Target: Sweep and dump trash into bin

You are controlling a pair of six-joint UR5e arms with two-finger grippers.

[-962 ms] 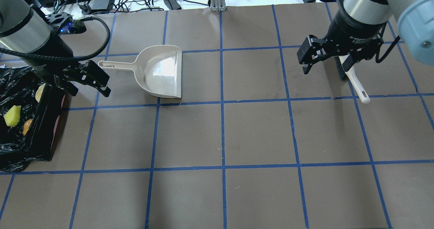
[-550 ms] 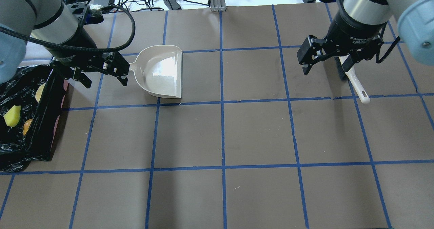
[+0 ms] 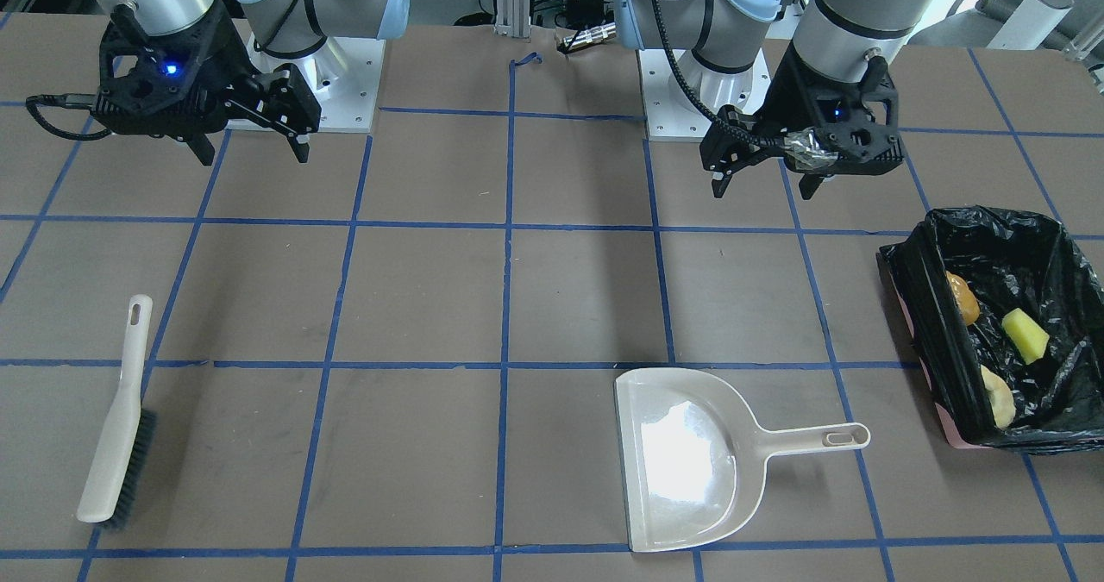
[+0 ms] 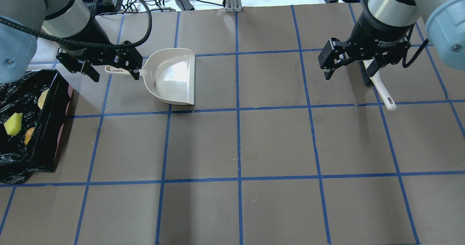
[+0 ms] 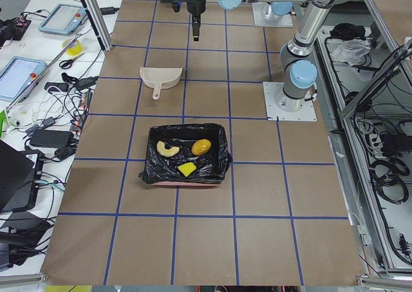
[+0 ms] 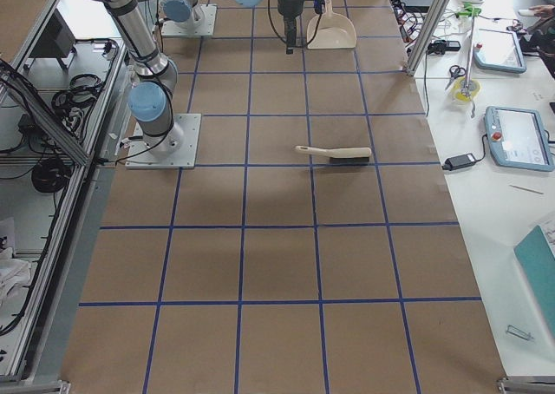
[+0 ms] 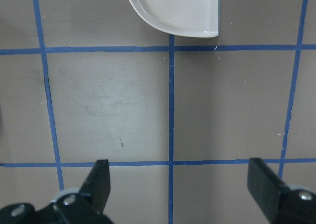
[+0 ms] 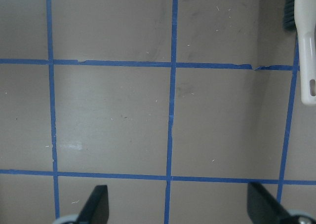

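The bin [image 4: 47, 129] with its black liner sits at the table's left edge and also shows in the front view [image 3: 940, 323]. Inside lie the golden-brown lump [image 3: 963, 297], the yellow sponge piece [image 3: 1025, 335] and the pale wedge slice [image 3: 998, 397]. My left gripper [image 4: 116, 77] is open and empty, raised above the table short of the beige dustpan. My right gripper [image 4: 348, 74] is open and empty, raised near the brush [image 4: 379, 87], which lies flat on the table.
The dustpan [image 3: 686, 461] lies empty with its handle pointing toward the bin. The brush [image 3: 116, 427] lies far on the other side. Cables and devices line the table's far edge. Blue tape marks a grid on the brown surface.
My left gripper has moved from beside the bin, away from it and to the right, and now hangs over bare table, short of the dustpan. The right arm has not moved.
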